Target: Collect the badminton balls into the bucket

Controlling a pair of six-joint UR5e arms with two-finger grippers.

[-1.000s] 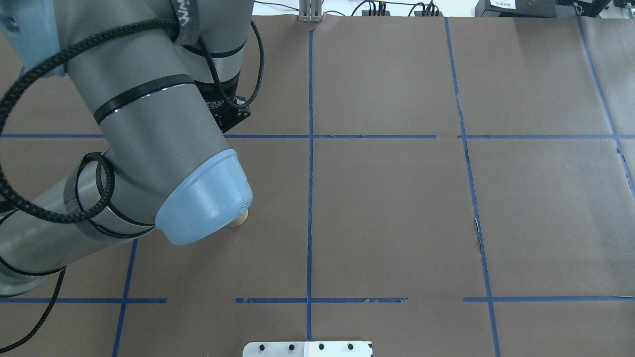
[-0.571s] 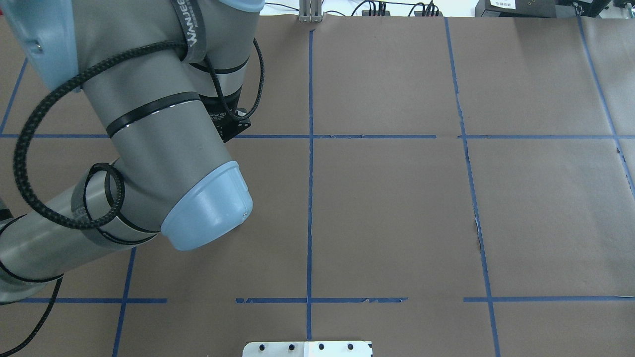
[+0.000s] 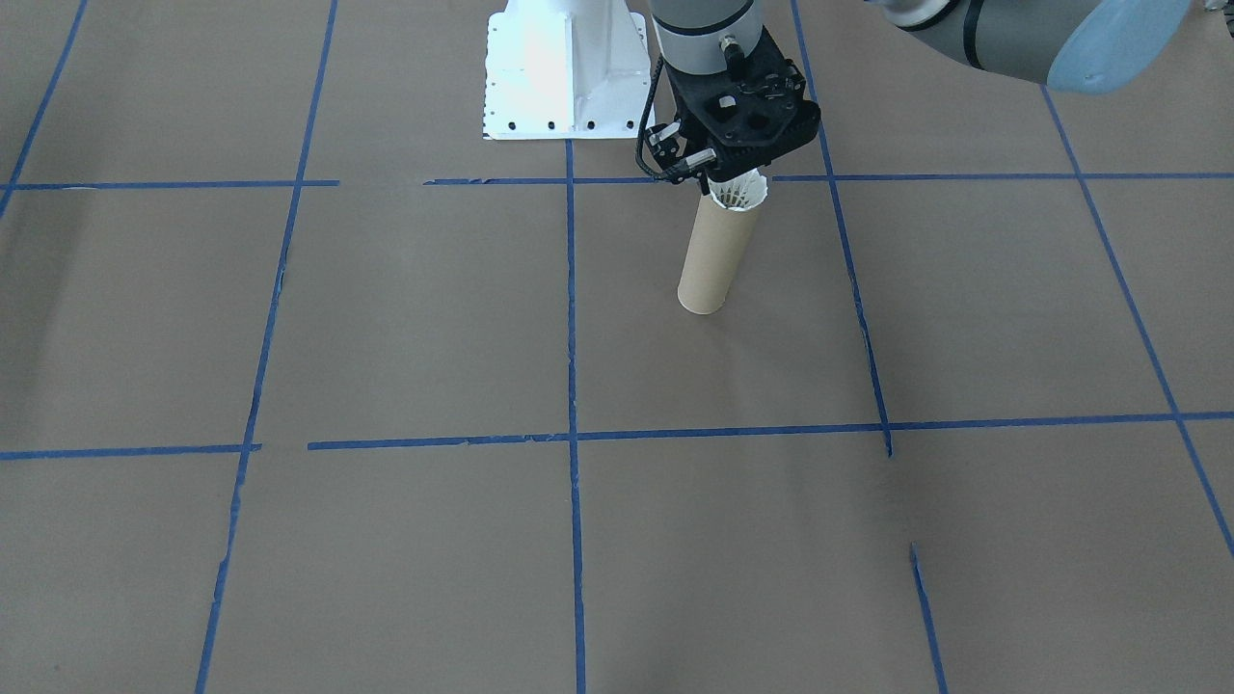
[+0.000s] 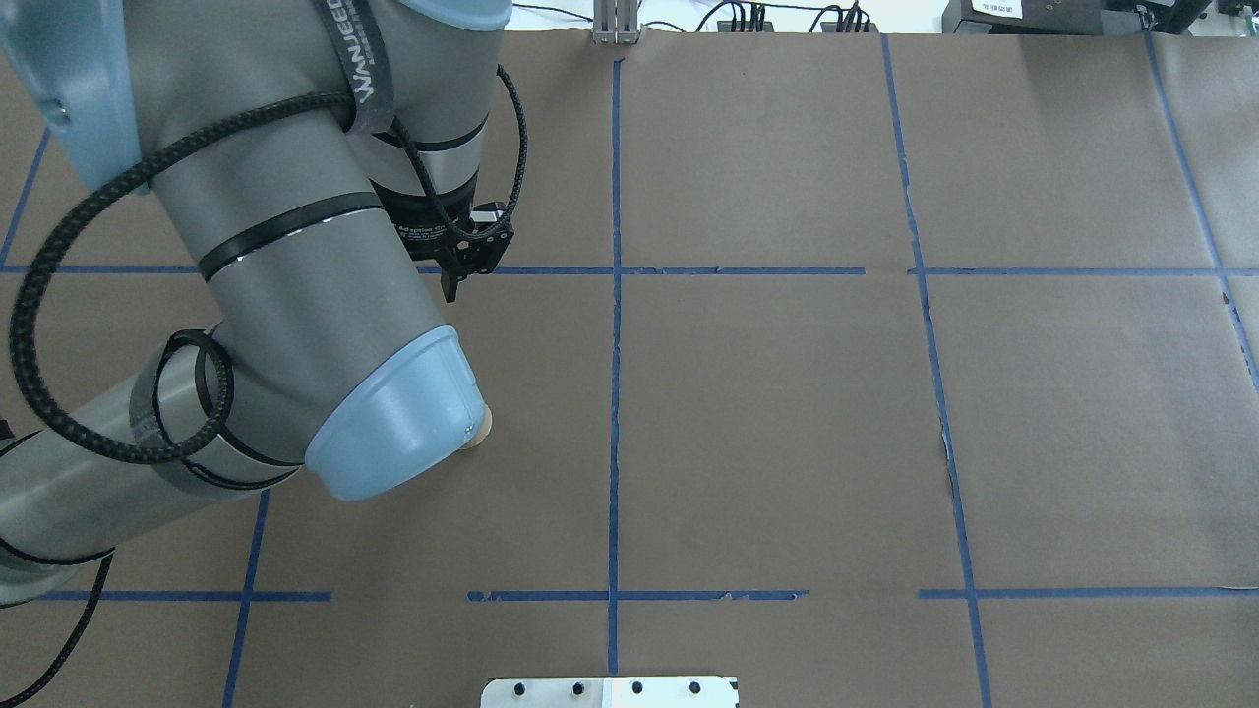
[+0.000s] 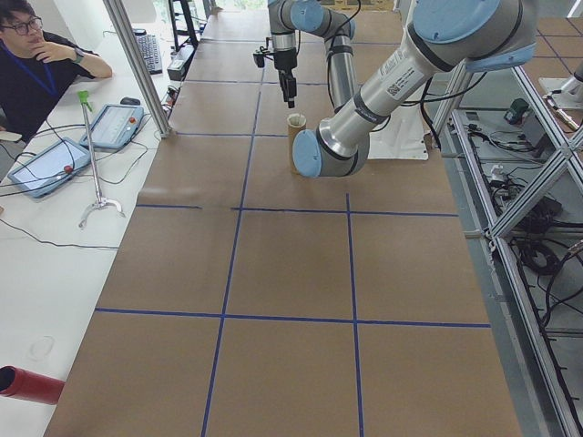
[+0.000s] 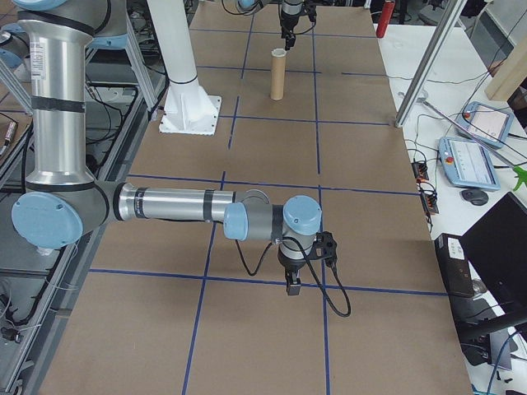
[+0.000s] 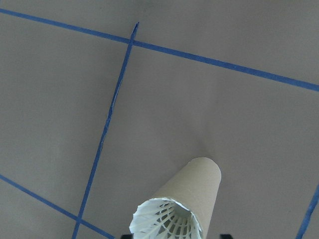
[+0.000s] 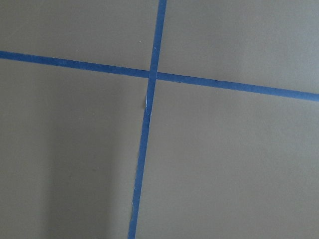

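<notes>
The bucket (image 3: 714,255), a tall brown cardboard tube, stands upright on the brown paper just in front of the robot base. The badminton ball's white feather skirt (image 3: 740,191) sticks out of the bucket's mouth; its cork tip is hidden inside. In the left wrist view the skirt (image 7: 165,219) fills the mouth of the bucket (image 7: 200,180). My left gripper (image 3: 738,170) hangs straight above the mouth, open, its fingertips wide of the skirt. My right gripper (image 6: 292,286) points down at bare paper far from the bucket; I cannot tell its state. In the overhead view my left elbow hides all but the bucket's rim (image 4: 480,430).
The white robot base (image 3: 564,77) stands close behind the bucket. Blue tape lines (image 3: 571,318) divide the brown paper into squares. In the exterior left view a person (image 5: 36,55) sits at a side bench with tablets (image 5: 47,167), and a red cylinder (image 5: 27,384) lies there.
My left arm shifted slightly over the bucket. The bucket's rim went behind the elbow and now shows again. A gripper finger now shows below the wrist.
</notes>
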